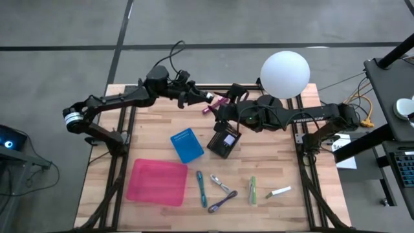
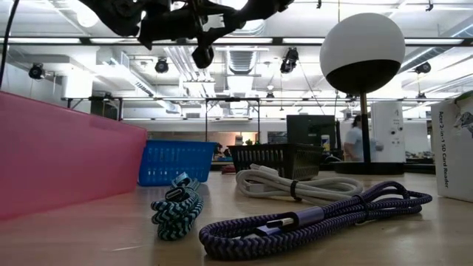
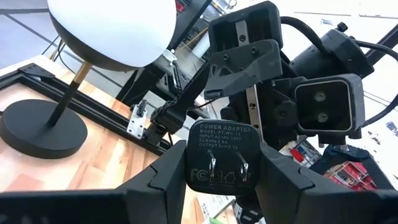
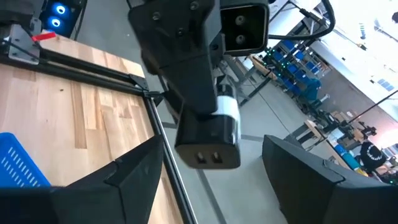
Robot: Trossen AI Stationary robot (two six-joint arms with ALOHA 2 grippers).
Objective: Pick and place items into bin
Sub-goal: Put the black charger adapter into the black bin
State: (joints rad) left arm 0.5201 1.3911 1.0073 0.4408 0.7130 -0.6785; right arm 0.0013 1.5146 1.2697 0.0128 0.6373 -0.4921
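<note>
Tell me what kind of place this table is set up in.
Probably a large open robotics lab or workshop. The low view shows an industrial ceiling with exposed ducts and strip lights; the high view shows a bare concrete floor around the wooden table, and a desk with a keyboard beside it.

I see a grey concrete floor [image 1: 65,26] crossed by dark seam lines around my wooden table [image 1: 155,116]. Beyond it, an open workshop: white ceiling [image 2: 89,55] with strip lights, a person [image 2: 356,140] standing far back.

Far edge of the counter [image 1: 162,110]: both arms meet there, blocking passage; globe lamp [image 1: 284,74] stands far right. Bare wood lies left of the pink bin [image 1: 157,182].
</note>
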